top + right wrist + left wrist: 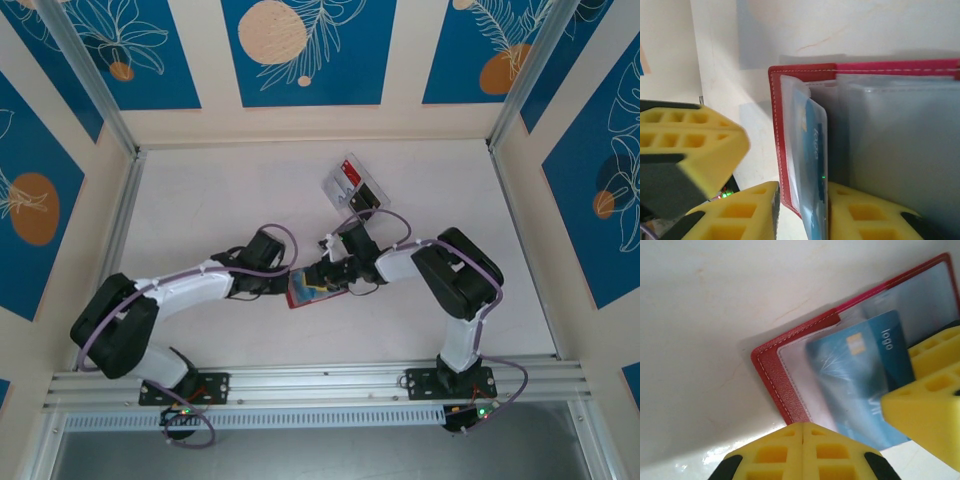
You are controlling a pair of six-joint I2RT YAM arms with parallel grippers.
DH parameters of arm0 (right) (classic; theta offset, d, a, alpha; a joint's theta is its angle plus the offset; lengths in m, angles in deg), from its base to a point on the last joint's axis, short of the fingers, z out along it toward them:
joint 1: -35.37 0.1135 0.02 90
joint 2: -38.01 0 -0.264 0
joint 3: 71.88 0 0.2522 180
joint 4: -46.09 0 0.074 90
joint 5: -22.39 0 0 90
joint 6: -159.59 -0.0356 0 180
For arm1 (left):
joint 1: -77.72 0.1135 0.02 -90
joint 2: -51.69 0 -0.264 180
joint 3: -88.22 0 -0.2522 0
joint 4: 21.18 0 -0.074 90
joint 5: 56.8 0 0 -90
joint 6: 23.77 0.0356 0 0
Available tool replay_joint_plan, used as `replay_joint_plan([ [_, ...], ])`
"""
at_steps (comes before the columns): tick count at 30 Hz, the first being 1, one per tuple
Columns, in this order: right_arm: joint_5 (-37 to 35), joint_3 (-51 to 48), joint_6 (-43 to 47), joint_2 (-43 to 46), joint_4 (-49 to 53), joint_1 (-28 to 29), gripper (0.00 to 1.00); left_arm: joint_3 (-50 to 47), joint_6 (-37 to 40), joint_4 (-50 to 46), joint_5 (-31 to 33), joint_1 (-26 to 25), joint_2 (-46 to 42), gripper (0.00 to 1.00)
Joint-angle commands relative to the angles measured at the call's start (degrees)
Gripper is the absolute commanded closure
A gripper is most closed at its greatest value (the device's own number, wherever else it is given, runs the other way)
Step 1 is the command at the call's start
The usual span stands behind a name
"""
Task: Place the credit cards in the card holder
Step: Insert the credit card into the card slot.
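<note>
Where the two arms meet mid-table (220,200), the red card holder (305,293) lies open, its long axis running roughly left to right. A blue card (860,375) sits in a clear pocket between the narrowly parted jaws of the right gripper (800,215). The left gripper (803,440) has its pads pressed together at the holder's edge.

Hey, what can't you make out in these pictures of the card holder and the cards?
Left wrist view: the blue card, lower corner behind the right fingers.
Right wrist view: the card holder, right side cut off by the edge.
Top view: the cards in the clear tray, too small to count.
</note>
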Motion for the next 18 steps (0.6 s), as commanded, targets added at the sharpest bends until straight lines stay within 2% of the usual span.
replay_joint_plan([
  [1, -2.94, -0.73, 2.42, 1.1, 10.28, 0.8, 0.63, -0.42, 0.1, 1.16, -1.63, 0.32, 1.4, 1.0],
  [6, -5.32, 2.54, 6.05, 4.19, 18.95, 0.79, 0.51, -0.55, 0.29, 2.63, -2.16, 0.34, 4.0, 1.0],
  [10, -9.05, 5.73, 8.98, 5.96, 26.4, 0.82, 0.45, -1.37, 0.06, 3.66, -1.99, 0.35, 5.15, 1.0],
  [16, -12.48, 9.05, 11.72, 7.38, 32.45, 1.26, 0.44, -2.38, -0.16, 5.21, -2.47, 0.2, 5.96, 1.0],
  [18, -12.83, 9.53, 12.0, 7.58, 32.89, 1.26, 0.48, -2.48, -0.15, 5.3, -2.51, 0.28, 6.17, 1.0],
])
